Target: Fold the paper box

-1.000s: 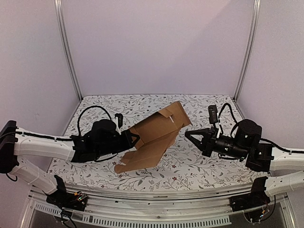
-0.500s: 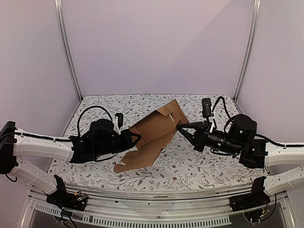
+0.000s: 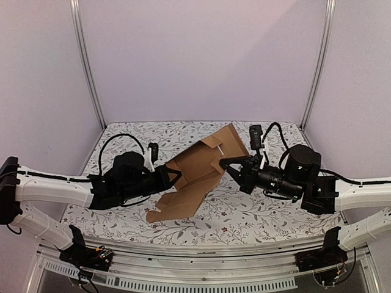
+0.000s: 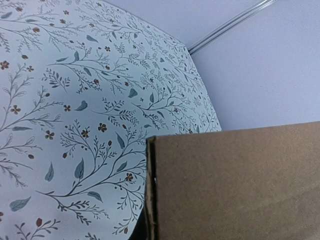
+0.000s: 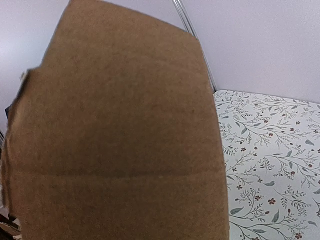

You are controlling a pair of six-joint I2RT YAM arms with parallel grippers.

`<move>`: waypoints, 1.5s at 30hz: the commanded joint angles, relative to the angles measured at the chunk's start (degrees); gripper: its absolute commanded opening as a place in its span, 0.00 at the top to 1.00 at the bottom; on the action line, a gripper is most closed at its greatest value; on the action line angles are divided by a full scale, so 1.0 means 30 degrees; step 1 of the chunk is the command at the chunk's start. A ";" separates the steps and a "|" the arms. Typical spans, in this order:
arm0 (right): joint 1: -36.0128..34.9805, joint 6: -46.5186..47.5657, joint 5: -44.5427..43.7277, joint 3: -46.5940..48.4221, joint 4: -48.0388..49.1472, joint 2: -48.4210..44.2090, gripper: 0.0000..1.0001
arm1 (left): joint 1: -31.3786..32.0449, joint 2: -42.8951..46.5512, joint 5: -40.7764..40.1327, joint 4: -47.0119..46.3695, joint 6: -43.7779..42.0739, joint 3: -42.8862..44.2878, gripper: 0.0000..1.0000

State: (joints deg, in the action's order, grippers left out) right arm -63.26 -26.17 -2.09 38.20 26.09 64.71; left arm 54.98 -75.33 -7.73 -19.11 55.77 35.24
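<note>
Paper box tilted up between the two grippers, over the flowered table
The paper box, a part-folded brown sheet, sits near the middle of the table; its lower end rests on the surface toward the front and its upper flap rises toward the back wall; the left gripper is clamped on the sheet's left edge; the right gripper is at the sheet's right edge with its jaws shut, gripping nothing that shows; in both wrist views cardboard fills the near field and no fingers show

Brown paper box, unfolded creased sheet, tilted, far flaps raised
</note>
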 commanded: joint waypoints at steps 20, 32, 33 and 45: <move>-0.1172 0.1861 -0.3440 0.1040 -0.7896 -0.0218 1.00 | -0.1618 0.0723 0.1427 0.0970 -0.2243 0.0850 1.00; -0.1172 0.2473 -0.3580 0.0642 -1.0040 -0.3002 0.96 | -0.2008 0.0719 0.0439 0.1019 -0.4355 0.0310 1.00; -0.1177 0.2553 -0.3556 0.0652 -1.0369 -0.3238 0.96 | -0.2009 0.0744 0.0309 0.1007 -0.4670 0.0284 1.00; -0.1162 0.3989 -0.2102 0.2179 -1.4085 -0.5191 0.66 | -0.2126 0.1069 0.0192 0.0165 -0.8525 -0.0187 1.00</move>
State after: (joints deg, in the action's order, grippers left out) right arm -66.37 -16.60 -11.29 41.50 -10.96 50.06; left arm 49.65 -73.54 -6.85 -17.04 35.97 35.57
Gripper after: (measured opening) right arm 0.311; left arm 0.033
